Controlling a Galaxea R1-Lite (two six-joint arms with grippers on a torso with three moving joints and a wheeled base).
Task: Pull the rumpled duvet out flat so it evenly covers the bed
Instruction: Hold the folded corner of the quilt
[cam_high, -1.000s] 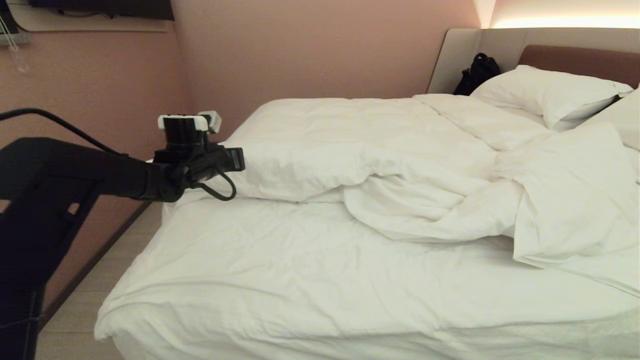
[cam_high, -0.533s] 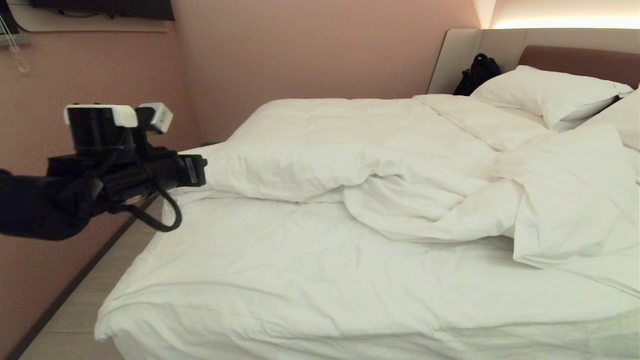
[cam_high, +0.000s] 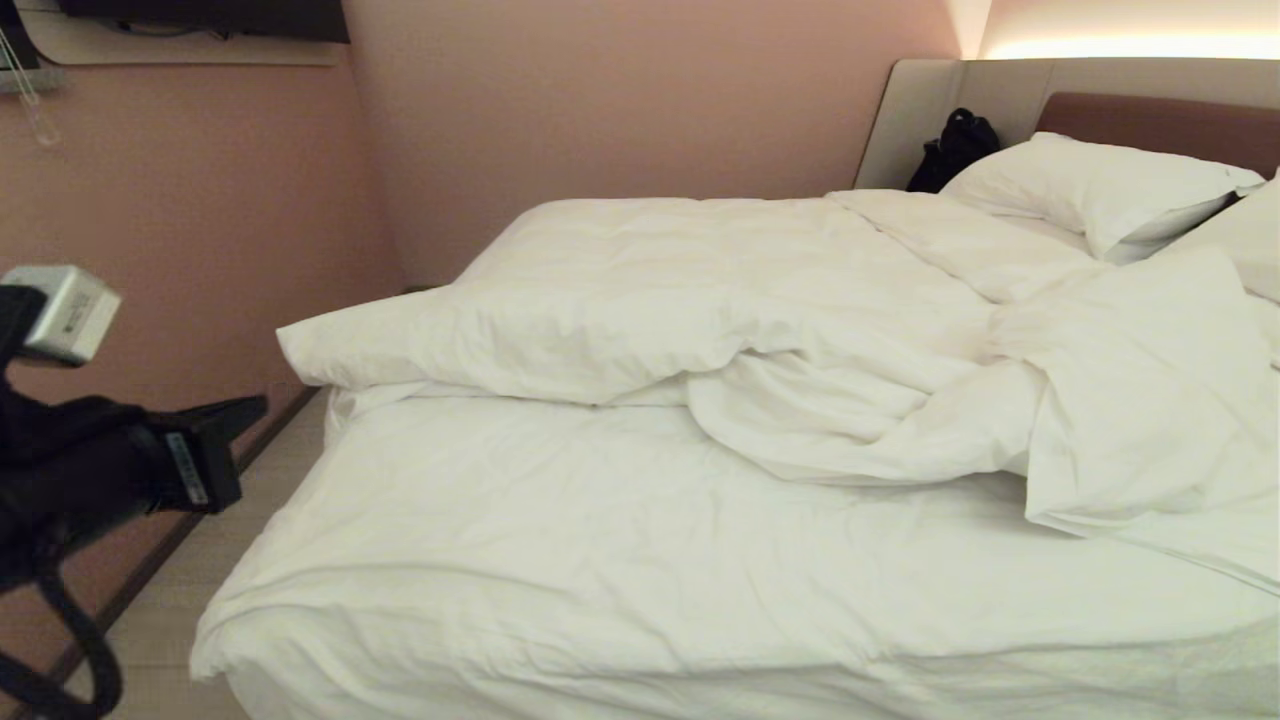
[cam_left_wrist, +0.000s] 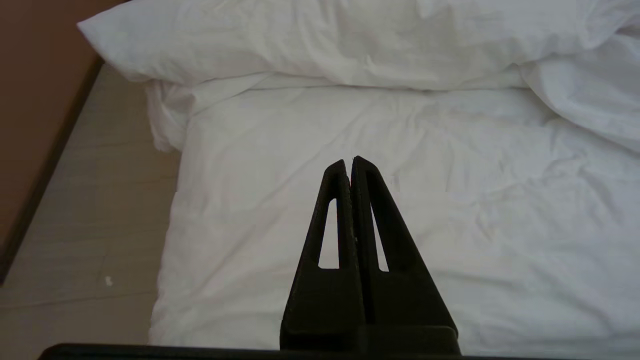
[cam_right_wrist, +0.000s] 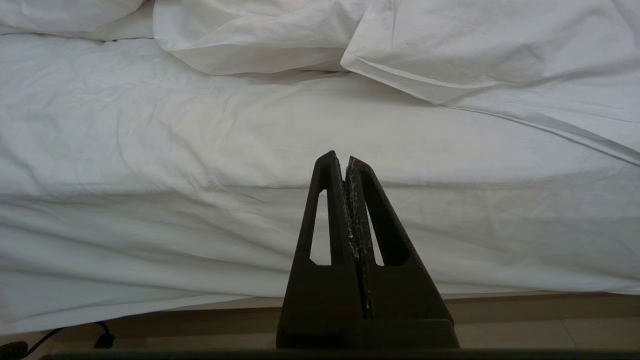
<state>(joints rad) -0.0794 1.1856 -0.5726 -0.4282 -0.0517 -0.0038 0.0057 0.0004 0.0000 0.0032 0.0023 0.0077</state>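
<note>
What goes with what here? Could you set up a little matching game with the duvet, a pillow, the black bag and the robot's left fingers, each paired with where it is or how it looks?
Things:
1. duvet
2. pillow
3. black bag
4. left gripper fingers

Descriptions:
A. pressed together, holding nothing
B. propped against the brown headboard
C. bunched over the far half of the bed
D. tucked in the corner beside the pillow

Pairs: 1-C, 2-B, 3-D, 4-A

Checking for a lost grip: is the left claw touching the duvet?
Apart. The left wrist view shows the left claw shut on nothing, with bare sheet between it and the duvet.
</note>
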